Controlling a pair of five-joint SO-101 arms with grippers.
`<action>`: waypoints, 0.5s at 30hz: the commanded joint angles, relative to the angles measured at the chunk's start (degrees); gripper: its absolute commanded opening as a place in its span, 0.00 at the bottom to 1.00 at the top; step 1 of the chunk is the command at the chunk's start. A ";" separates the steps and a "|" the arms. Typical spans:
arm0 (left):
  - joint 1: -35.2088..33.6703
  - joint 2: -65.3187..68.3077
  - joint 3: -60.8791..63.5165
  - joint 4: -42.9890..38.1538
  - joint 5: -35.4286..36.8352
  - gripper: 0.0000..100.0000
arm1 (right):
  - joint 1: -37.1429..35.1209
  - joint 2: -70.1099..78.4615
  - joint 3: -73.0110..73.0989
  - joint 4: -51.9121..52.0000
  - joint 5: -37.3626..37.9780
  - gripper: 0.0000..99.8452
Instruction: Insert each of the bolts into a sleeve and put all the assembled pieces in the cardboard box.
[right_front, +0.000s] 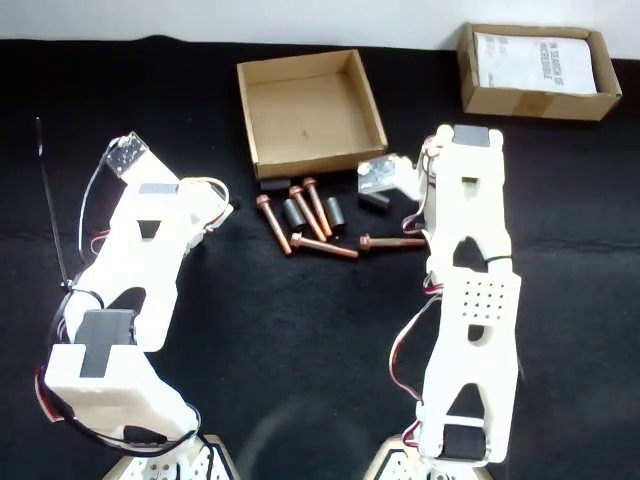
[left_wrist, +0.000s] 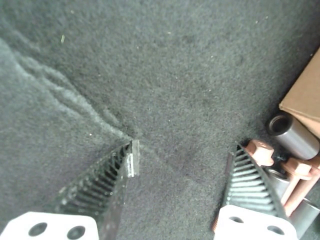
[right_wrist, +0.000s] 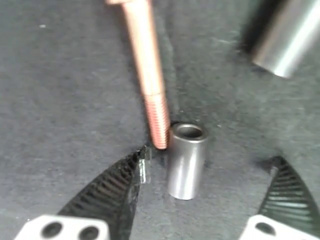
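Right wrist view: my right tool (right_wrist: 211, 162) is released, jaws astride a sleeve (right_wrist: 187, 160) resting on the table (right_front: 300, 340) with a bolt (right_wrist: 147, 75) touching it by its threaded tip, which I judge a set-up for grasping. That arm stretches forward, wrist pitched down, near the cardboard box (right_front: 300, 115). My left tool (left_wrist: 186, 150), also released, hangs low beside the other bolts (left_wrist: 260, 150).

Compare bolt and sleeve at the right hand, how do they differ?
The bolt is copper-toned, the sleeve grey. The bolt is long, thin, threaded at its tip; the sleeve is short, wider, hollow. The sleeve sits between the open fingers of the right hand; the bolt lies mostly beyond them, tip beside the sleeve's mouth, not inside. Both rest on the black cloth.
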 joint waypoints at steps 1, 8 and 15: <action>0.75 -0.31 -1.36 -0.35 -0.09 0.29 | -0.22 0.75 -0.22 0.04 -0.62 0.17; 0.75 -0.31 -1.36 -0.44 -0.09 0.29 | -0.22 0.75 -0.22 0.75 -0.62 0.01; 0.75 -0.31 -1.36 -0.44 -0.09 0.29 | -0.22 0.48 -0.40 1.19 -0.97 0.01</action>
